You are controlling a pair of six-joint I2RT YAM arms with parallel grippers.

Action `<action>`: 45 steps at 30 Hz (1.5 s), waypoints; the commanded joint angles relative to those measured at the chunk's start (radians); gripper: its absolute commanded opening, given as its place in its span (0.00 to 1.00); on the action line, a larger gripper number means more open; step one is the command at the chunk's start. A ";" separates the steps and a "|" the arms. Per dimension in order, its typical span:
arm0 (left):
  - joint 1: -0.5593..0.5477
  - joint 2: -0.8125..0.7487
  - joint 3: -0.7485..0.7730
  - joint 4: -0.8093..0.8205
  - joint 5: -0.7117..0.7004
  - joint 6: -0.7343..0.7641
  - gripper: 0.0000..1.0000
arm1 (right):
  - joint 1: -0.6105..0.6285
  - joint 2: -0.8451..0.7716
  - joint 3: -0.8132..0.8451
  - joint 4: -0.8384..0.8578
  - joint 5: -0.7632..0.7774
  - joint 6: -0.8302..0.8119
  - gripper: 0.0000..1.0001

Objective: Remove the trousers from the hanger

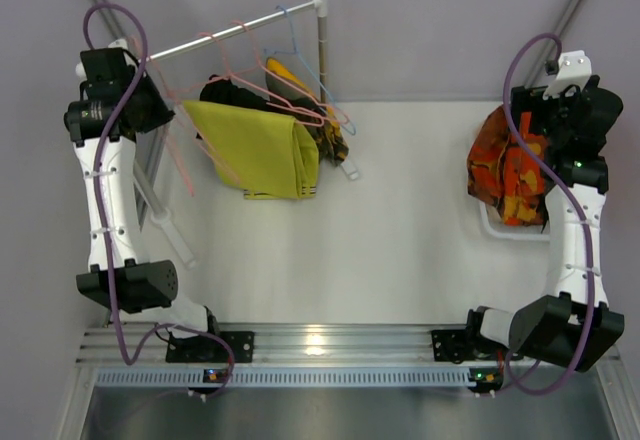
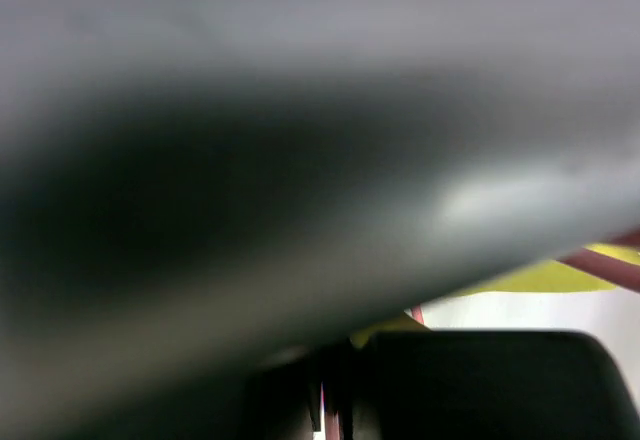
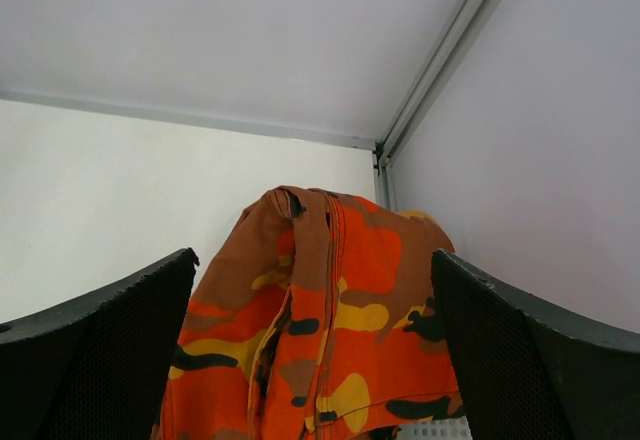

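One pair, the orange trousers point(image 1: 505, 165), lies free in front of the parted right gripper point(image 3: 312, 290); the yellow cloth point(image 1: 260, 150) (near the closed left gripper point(image 1: 155, 105)) stays on its hanger, and the left gripper opens next.

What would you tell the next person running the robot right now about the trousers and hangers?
Left gripper: jaws shut, up by the rack rail; its camera is blocked, so whether it grips anything is unclear.
Right gripper: jaws open, over the orange trousers.
Done: orange trousers are off the hanger, heaped on the right.
Left to do: open the left gripper; the yellow cloth stays draped on a hanger on the rail.
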State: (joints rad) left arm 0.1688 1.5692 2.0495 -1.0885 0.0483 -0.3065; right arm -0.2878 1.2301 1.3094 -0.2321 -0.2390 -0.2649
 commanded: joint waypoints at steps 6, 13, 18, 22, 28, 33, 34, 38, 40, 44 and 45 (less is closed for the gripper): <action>0.123 0.009 -0.029 -0.014 0.162 -0.005 0.00 | 0.013 -0.047 -0.001 0.002 -0.020 0.018 0.99; 0.129 -0.054 -0.109 0.025 0.189 0.004 0.20 | 0.013 -0.064 -0.021 0.011 -0.019 0.010 0.99; 0.129 -0.153 -0.170 0.076 0.217 0.026 0.49 | 0.013 -0.067 -0.025 0.014 -0.025 0.015 0.99; 0.129 -0.248 -0.210 0.101 0.225 0.049 0.55 | 0.015 -0.069 -0.024 0.014 -0.026 0.016 0.99; 0.127 -0.369 -0.278 0.073 0.219 0.109 0.87 | 0.013 -0.089 -0.033 0.008 -0.029 0.015 1.00; 0.127 -0.512 -0.357 0.094 0.203 0.185 0.99 | 0.013 -0.096 -0.045 0.002 -0.042 0.027 1.00; 0.127 -0.553 -0.385 0.119 0.229 0.199 0.99 | 0.013 -0.099 -0.047 -0.001 -0.046 0.033 0.99; 0.127 -0.617 -0.413 0.168 0.374 0.218 0.99 | 0.013 -0.118 -0.064 -0.009 -0.078 0.041 0.99; 0.126 -0.592 -0.375 0.151 0.421 0.195 0.99 | 0.013 -0.141 -0.075 -0.007 -0.120 0.046 1.00; 0.126 -0.514 -0.299 0.070 0.669 0.211 0.99 | 0.013 -0.188 -0.123 -0.012 -0.200 0.078 1.00; 0.124 -0.502 -0.292 0.078 0.688 0.195 0.99 | 0.013 -0.204 -0.131 -0.013 -0.229 0.104 1.00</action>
State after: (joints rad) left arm 0.2916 1.0058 1.7226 -1.0058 0.5449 -0.1207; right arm -0.2878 1.0859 1.1938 -0.2371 -0.3668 -0.2146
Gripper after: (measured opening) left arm 0.989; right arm 0.993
